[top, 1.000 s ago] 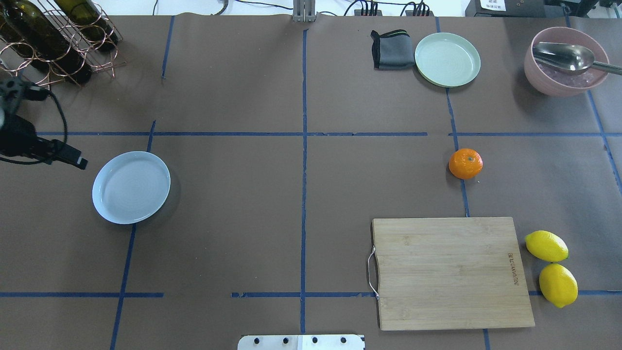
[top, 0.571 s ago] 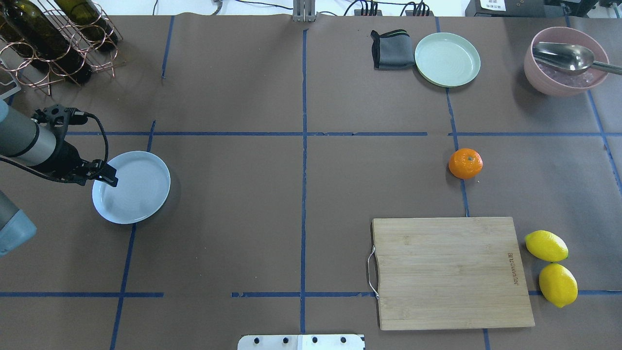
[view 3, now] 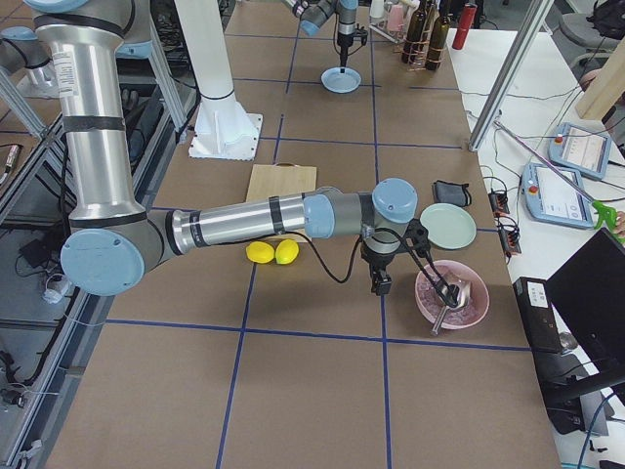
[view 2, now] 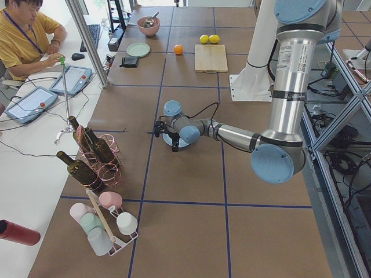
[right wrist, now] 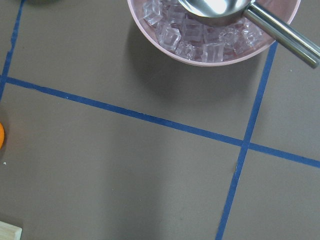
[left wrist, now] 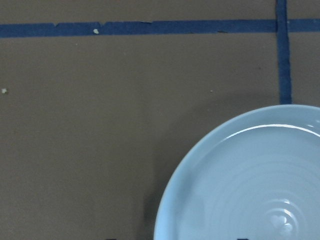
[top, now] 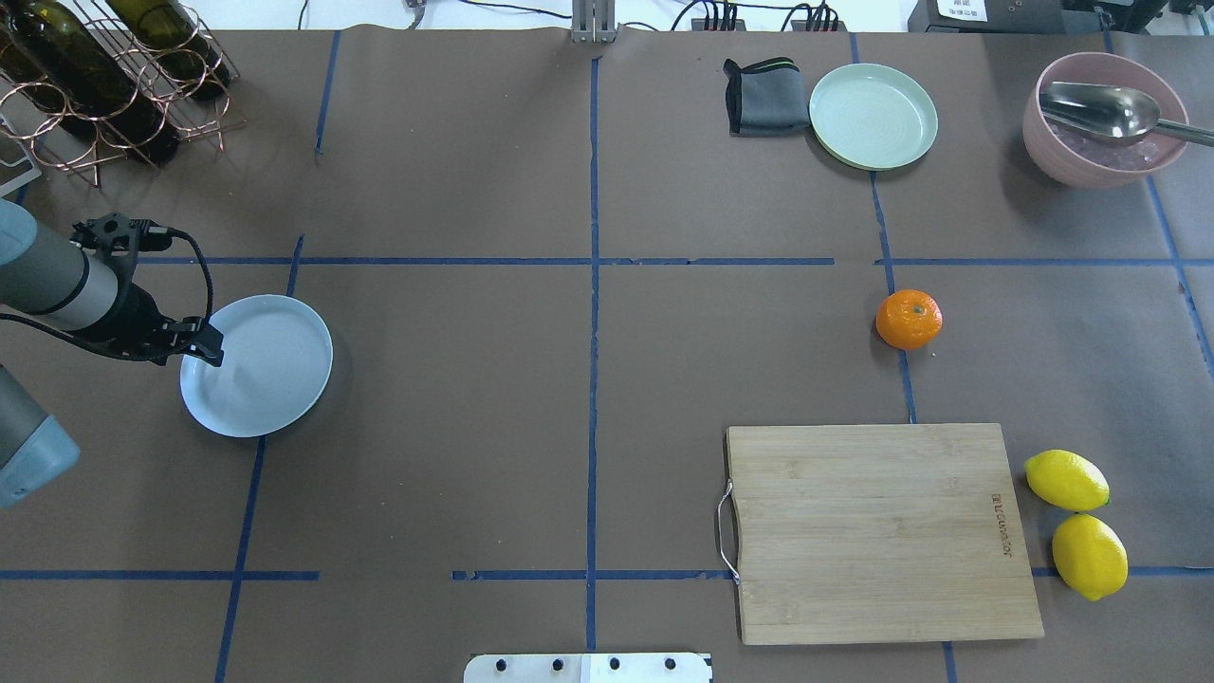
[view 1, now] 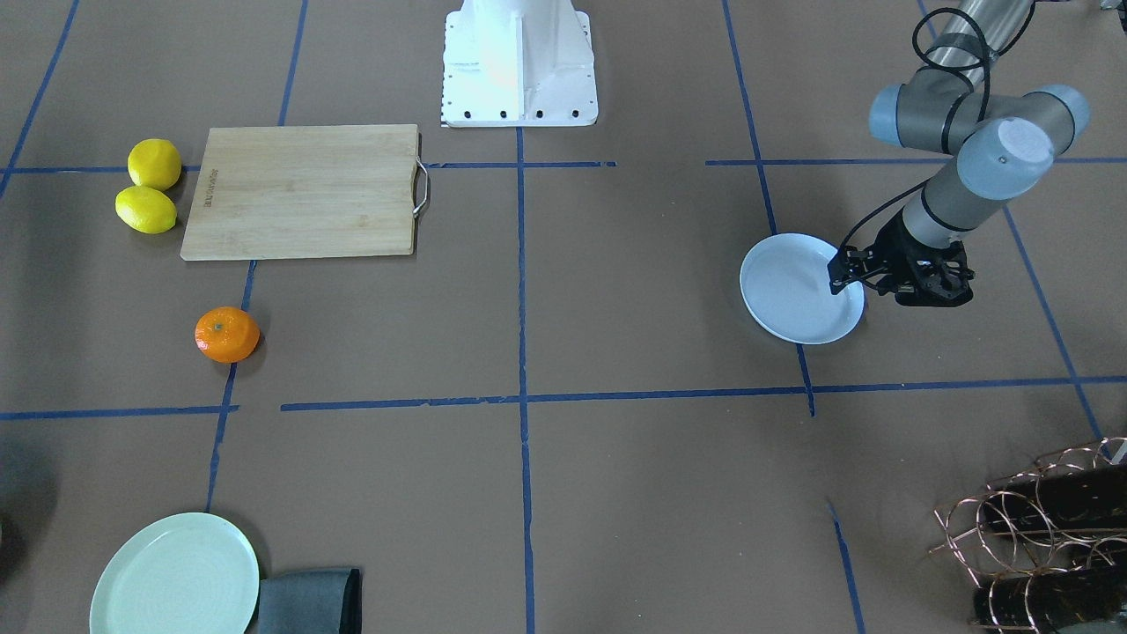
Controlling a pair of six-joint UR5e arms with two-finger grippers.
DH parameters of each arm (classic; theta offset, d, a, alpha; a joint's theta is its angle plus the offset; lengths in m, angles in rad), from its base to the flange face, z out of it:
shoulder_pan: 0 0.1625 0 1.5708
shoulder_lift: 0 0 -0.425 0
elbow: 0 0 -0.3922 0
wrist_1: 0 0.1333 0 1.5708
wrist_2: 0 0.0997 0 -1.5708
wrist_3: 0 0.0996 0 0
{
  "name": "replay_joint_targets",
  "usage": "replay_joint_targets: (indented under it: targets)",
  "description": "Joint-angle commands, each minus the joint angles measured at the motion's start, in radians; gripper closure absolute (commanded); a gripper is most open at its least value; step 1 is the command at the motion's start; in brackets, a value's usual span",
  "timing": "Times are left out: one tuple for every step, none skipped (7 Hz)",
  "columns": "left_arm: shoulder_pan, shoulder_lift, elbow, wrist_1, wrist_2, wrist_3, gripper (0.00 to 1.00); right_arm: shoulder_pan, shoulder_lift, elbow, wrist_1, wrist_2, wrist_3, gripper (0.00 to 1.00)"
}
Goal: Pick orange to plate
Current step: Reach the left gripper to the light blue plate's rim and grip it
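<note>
White plate (top: 275,379): left gripper (top: 211,349) just arrived over its rim; orange (top: 909,320) unmoved, well away from it; pick of the plate just started. Opening of left gripper and right gripper (view 3: 379,286): left mostly open, can't tell if closing; right wide open.

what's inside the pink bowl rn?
Clear ice cubes and a metal spoon lying on them, handle sticking out over the pink bowl rim. Whatever sits under the spoon and cubes is covered.

We see a wooden cutting board (top: 887,531) on the desk (top: 474,379), with one lemon (top: 1066,479) and a second lemon (top: 1089,556) just beside it. There is also a pale-green plate (top: 873,116) beside a folded grey cloth (top: 764,97), a pink bowl (top: 1072,174) of ice cubes (right wrist: 200,42) holding a metal ladle (top: 1105,112), and a copper rack (top: 104,85) of wine bottles.
</note>
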Motion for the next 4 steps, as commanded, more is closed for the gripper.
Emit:
replay_joint_targets:
  targets:
    - [0.008,-0.002,0.008,-0.004,-0.004,-0.002,1.00,0.000,-0.001,0.000,0.000,0.000,0.000,0.00]
    - [0.007,-0.004,0.002,-0.004,-0.007,0.001,1.00,0.001,-0.001,0.000,0.000,0.000,0.000,0.00]
    - [0.007,-0.007,-0.005,-0.004,-0.007,0.001,1.00,0.001,-0.001,0.000,0.000,0.000,0.000,0.00]
    - [0.002,-0.007,-0.098,0.002,-0.013,0.000,1.00,0.001,-0.001,0.000,0.000,0.000,0.000,0.00]
